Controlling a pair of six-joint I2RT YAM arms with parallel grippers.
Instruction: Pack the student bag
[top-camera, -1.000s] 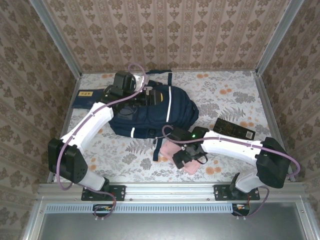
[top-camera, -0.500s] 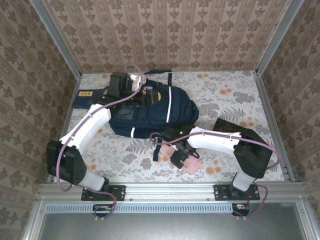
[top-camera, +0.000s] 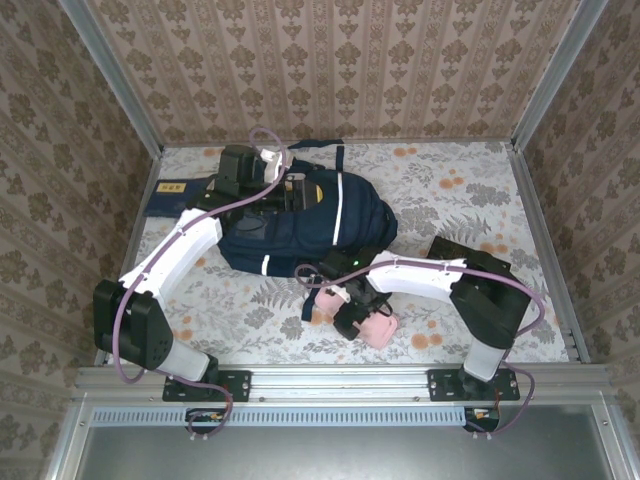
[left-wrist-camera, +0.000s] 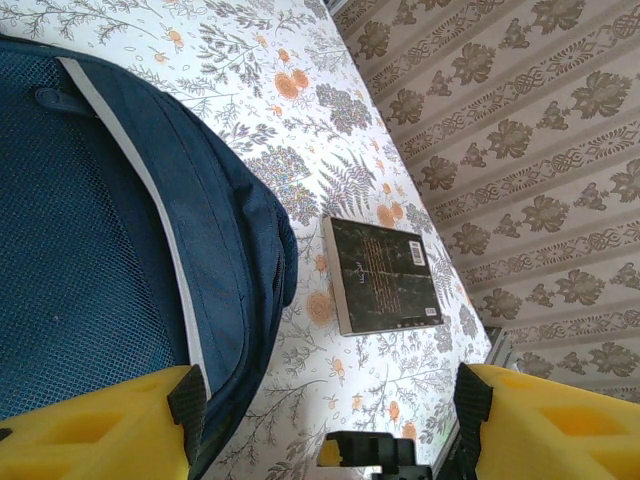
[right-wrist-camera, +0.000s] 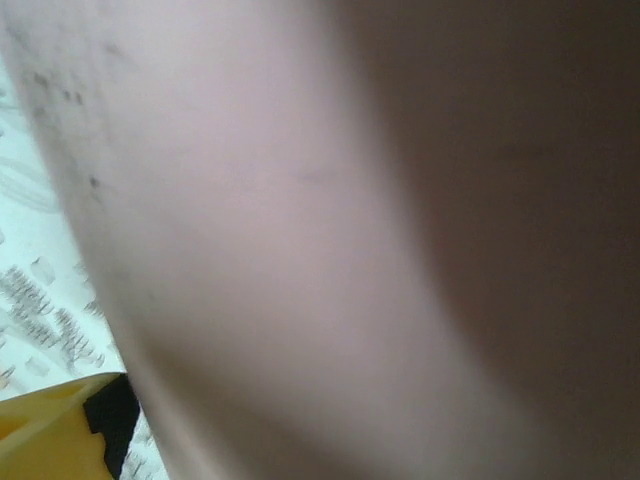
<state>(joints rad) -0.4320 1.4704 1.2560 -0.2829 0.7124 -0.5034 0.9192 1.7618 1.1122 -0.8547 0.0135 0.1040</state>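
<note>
Floral table (top-camera: 450, 190): left gripper (left-wrist-camera: 330, 392) spread at student bag (top-camera: 300, 225), far side; right gripper (top-camera: 352, 320) spread wide over pink pouch (top-camera: 381, 328), near edge.

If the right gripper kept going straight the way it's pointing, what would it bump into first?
Most likely the pink thing. The right gripper points down at it from very close.

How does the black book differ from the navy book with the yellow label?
The black book lies to the right of the backpack, apart from it; the navy book lies to its left. The navy book has a yellow label; the black book has only faint pale print. Both lie flat on the floral table.
</note>
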